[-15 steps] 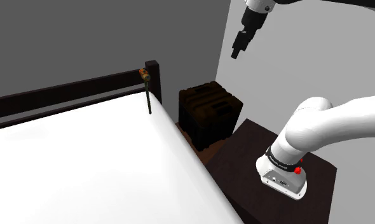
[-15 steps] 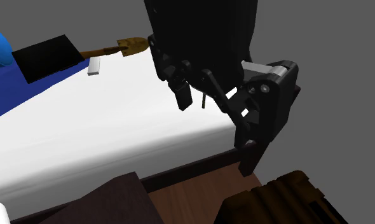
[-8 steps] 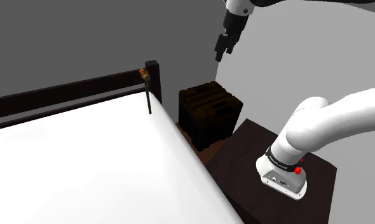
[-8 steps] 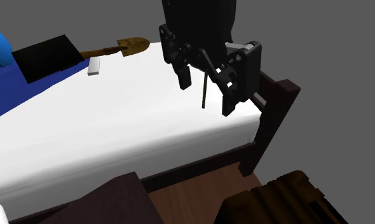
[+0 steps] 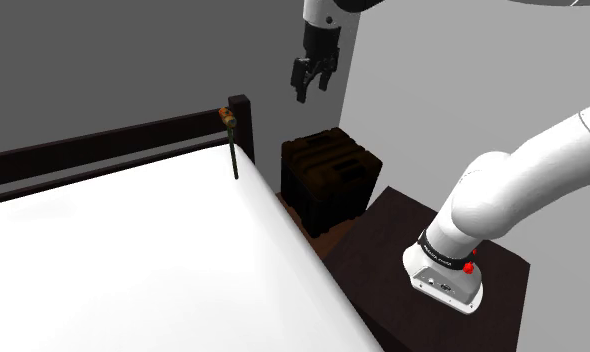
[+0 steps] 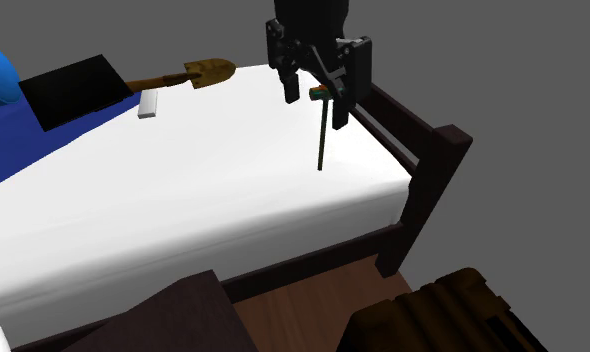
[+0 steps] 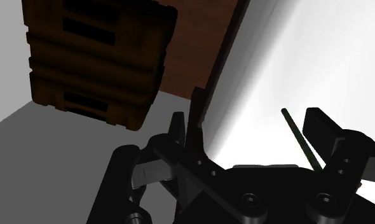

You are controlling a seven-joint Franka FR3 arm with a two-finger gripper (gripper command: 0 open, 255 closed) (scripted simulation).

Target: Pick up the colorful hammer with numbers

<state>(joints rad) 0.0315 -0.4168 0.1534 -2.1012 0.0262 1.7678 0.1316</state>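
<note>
While the gripper hangs high over the bed's corner with its fingers spread and nothing between them, I'm treating this as the approach step, grasp not yet begun.

Hammer stands upright on the mattress right at that corner, just beside the corner post. Thin dark handle, tip down on the mattress, small multicoloured head on top. Can't read any numbers on it.

Second exterior view: gripper sits around head height of the hammer, close to it; I can't tell if they touch.

Wrist view: handle runs just inside one finger, far off the midline of the gripper.

How I'd do it:
- Shift sideways first so the handle is centred between the fingers.
- Then descend straight down along the handle and grip below the head.
- Keep the finger nearest the post clear of it and of the headboard rail; little room there.
- Close slowly. My guess is a thin upright handle on a soft mattress tips at the first nudge.
- Lift vertically before moving off the bed's edge toward the crate.
</note>
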